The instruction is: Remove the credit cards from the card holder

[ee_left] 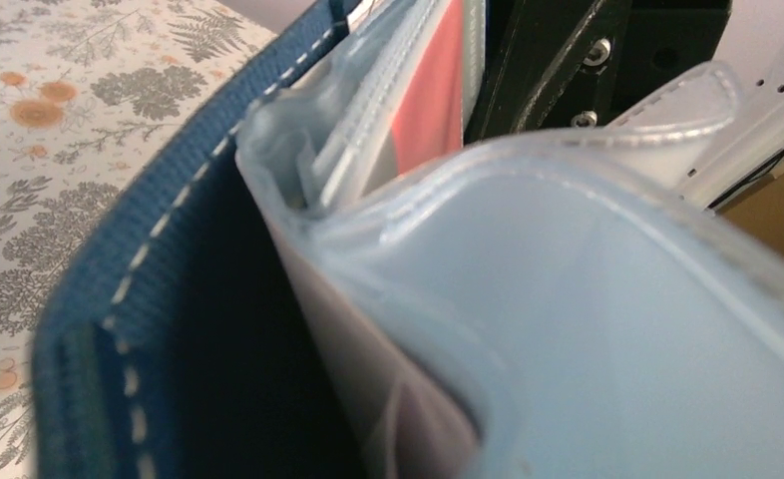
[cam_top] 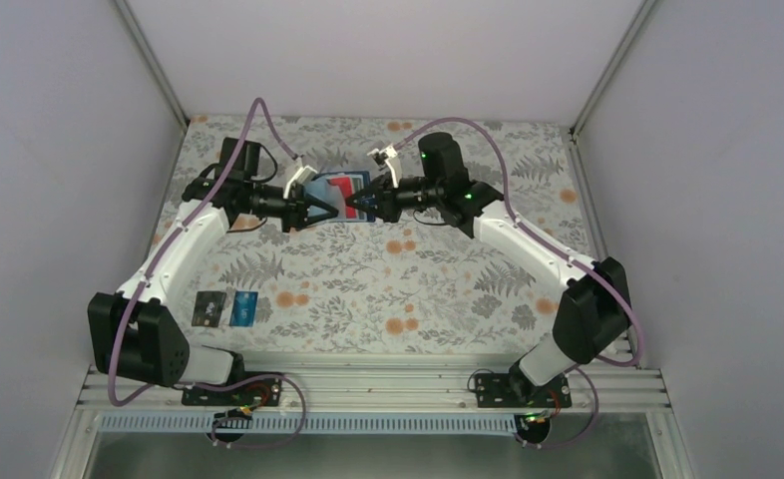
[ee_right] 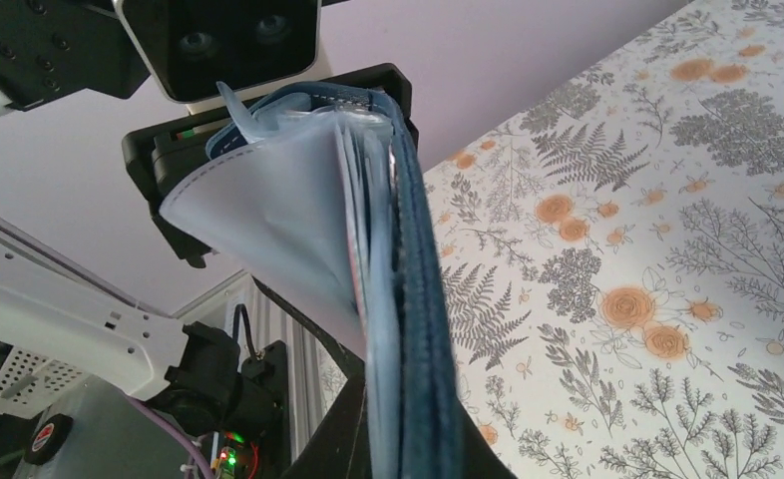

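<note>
Here, the left gripper and right gripper face each other. Both are clamped on opposite ends of the card holder, its red card showing

Navy card holder w/ red card; floral table.

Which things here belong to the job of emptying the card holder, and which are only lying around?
Belong to the job:
- card holder, held up between left hand and right hand
- red card, inside a pocket
- black card and blue-teal card, already out

Only around:
- floral table cover
- purple cables on the arms
</note>
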